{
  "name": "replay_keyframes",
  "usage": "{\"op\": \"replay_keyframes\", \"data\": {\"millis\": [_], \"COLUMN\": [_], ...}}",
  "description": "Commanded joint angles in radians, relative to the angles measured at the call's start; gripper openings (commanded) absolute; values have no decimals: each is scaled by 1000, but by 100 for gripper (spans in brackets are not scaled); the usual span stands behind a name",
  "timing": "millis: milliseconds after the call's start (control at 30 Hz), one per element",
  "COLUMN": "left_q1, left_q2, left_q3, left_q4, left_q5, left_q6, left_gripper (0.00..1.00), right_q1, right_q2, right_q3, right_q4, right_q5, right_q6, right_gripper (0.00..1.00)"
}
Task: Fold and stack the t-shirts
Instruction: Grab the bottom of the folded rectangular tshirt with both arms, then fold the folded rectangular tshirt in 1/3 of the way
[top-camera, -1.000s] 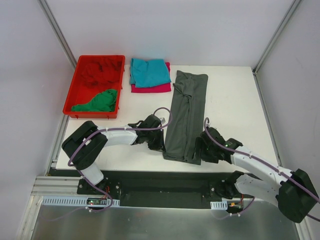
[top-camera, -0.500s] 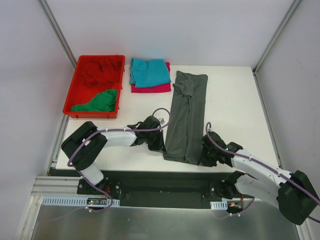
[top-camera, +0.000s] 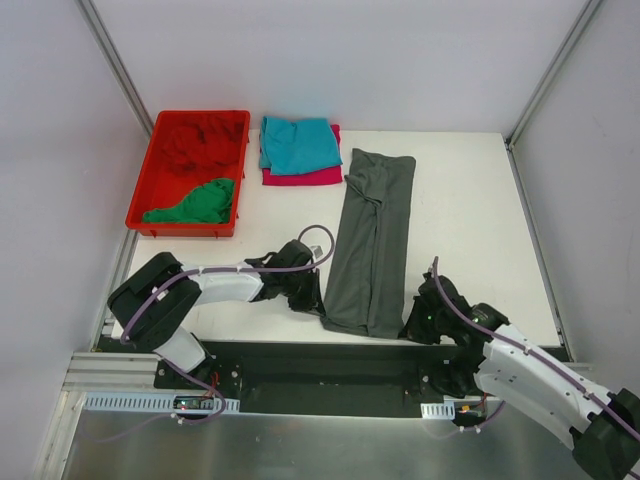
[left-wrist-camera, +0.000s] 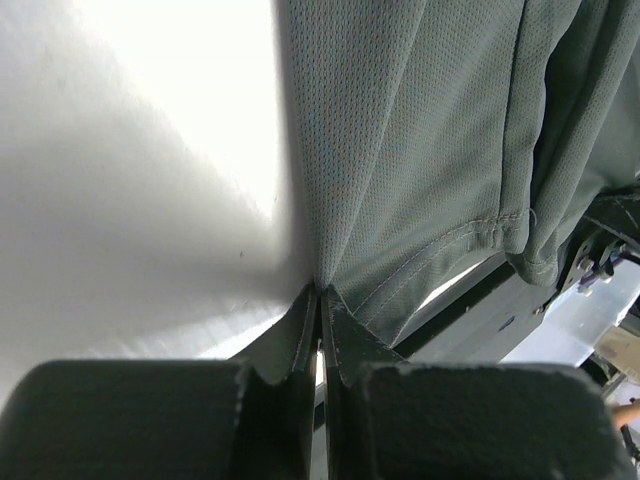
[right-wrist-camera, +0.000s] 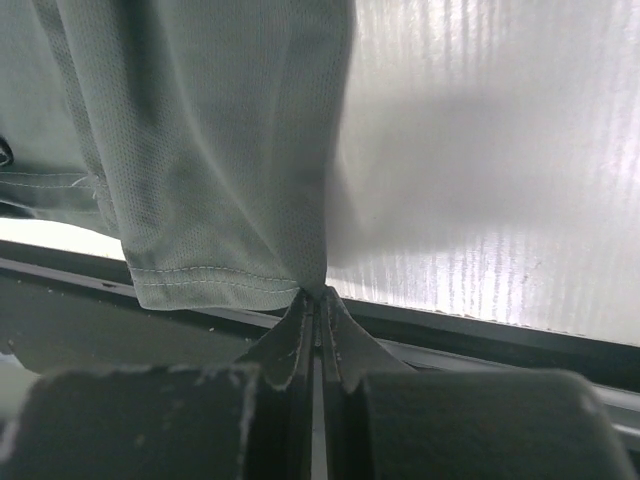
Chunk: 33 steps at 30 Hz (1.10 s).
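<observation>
A dark grey t-shirt (top-camera: 372, 240) lies folded into a long strip down the middle of the table, its hem at the near edge. My left gripper (top-camera: 318, 307) is shut on the hem's left corner (left-wrist-camera: 330, 280). At the hem's right corner (right-wrist-camera: 318, 278), my right gripper (top-camera: 408, 328) is shut on the cloth. A teal t-shirt (top-camera: 298, 144) lies folded on a magenta t-shirt (top-camera: 303, 176) at the back. A green t-shirt (top-camera: 195, 203) and a red t-shirt (top-camera: 195, 140) lie crumpled in the bin.
The red plastic bin (top-camera: 140, 207) stands at the back left of the white table (top-camera: 470, 220). Grey walls with metal corner posts enclose the table. A black rail runs along the near edge (top-camera: 330, 350).
My right gripper has shut on the hem's right corner. Both grippers have drawn back toward the near edge, pulling the dark grey t-shirt's hem with them.
</observation>
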Motion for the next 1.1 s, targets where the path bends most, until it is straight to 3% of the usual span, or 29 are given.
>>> {"op": "replay_keyframes", "data": {"millis": [0, 167, 333, 533, 800, 933, 1067], "left_q1": [-19, -49, -53, -56, -3, 45, 86], "left_q2": [-38, -95, -247, -351, -247, -187, -115], "left_q3": [-44, -73, -165, -165, 51, 154, 264], "left_q4": [-101, -104, -135, -149, -193, -193, -198], "left_q5": [11, 40, 63, 53, 16, 33, 54], "left_q6": [-1, -24, -70, -70, -53, -21, 14], "left_gripper": [0, 0, 0, 0, 0, 0, 0], "right_q1": [2, 98, 215, 290, 255, 168, 48], "right_q2": [-12, -59, -114, -225, -111, -41, 60], "right_q3": [-29, -12, -23, 34, 158, 226, 284], "right_q4": [73, 82, 71, 27, 30, 59, 123], "right_q5": [-95, -98, -167, -90, 202, 244, 183], "right_q6": [12, 75, 156, 175, 95, -4, -109], "right_gripper": [1, 1, 1, 1, 1, 1, 1]}}
